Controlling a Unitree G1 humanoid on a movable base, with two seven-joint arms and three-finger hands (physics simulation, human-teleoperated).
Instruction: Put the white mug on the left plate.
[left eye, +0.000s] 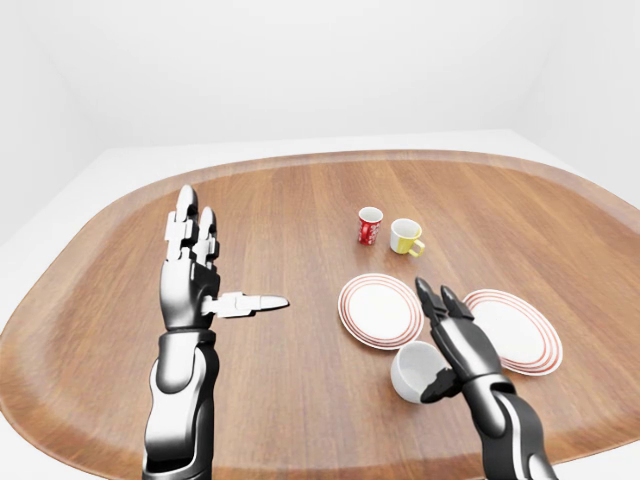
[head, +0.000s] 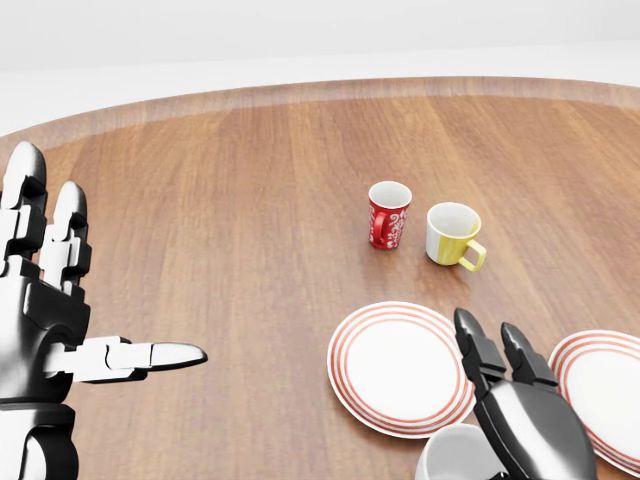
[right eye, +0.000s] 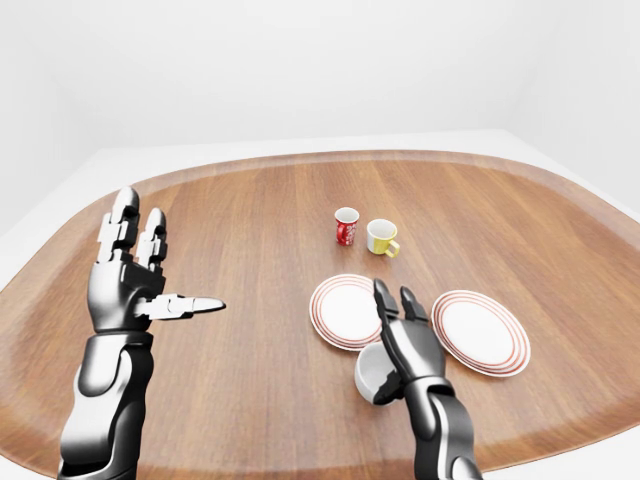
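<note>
The white mug (left eye: 412, 372) stands on the wooden table (left eye: 300, 200) near the bottom of the left-eye view, just below the left plate (left eye: 380, 310), a white plate with red rings. My right hand (left eye: 436, 340) is open right beside the mug's right side. Its fingers (left eye: 440, 305) point up and to the left over the plate's edge and its thumb (left eye: 437, 387) hooks at the mug's rim. My left hand (left eye: 235, 255) is open and empty, raised upright at the left, far from the mug.
A second ringed plate (left eye: 520, 332) lies right of my right hand. A red patterned mug (left eye: 370, 226) and a yellow mug (left eye: 405, 237) stand side by side above the plates. The table runs on below the white mug.
</note>
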